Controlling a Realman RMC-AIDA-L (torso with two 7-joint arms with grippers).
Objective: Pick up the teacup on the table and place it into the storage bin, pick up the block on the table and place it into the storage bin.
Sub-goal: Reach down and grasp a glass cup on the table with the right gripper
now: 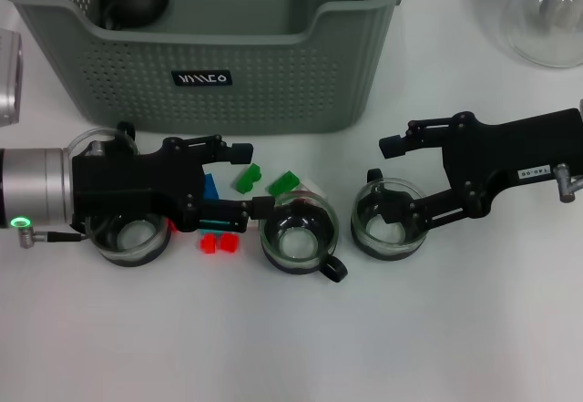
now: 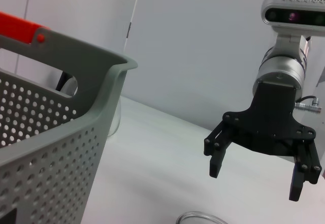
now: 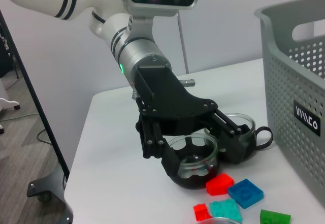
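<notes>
left end effector (image 1: 244, 181) open over blocks (image 1: 219, 242), apparently clear

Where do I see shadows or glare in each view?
Head view: even light, only faint shadows on the table near the left gripper; small glints on the middle cup. Left wrist view: the right gripper stands dark against a bright wall; the bin side is shaded. Right wrist view: faint reflections on the glass cups.

Your storage bin (image 1: 273, 83) fills the frame's upper left; below it four teacups (image 1: 297, 231) line the tabletop (image 1: 410, 347), blocks (image 1: 246, 180) left of centre.
</notes>
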